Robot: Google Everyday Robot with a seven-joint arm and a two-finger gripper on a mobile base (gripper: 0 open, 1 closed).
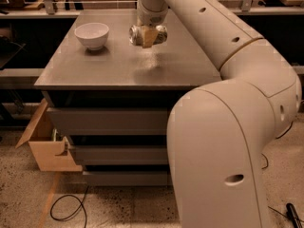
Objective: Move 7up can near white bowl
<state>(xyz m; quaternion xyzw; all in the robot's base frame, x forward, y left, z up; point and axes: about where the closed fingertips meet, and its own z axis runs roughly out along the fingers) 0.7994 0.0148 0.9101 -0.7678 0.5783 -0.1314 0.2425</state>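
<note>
Grey tabletop (118,68), white bowl (92,34) at left; tool (148,38) pinching 7up can (161,34) crosswise, above surface, right of bowl

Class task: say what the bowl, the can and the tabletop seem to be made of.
The white bowl: likely glazed ceramic, glossy. The 7up can, held in the gripper above the tabletop: thin metal, silver end. The tabletop: dull grey, perhaps laminate or metal.
</note>
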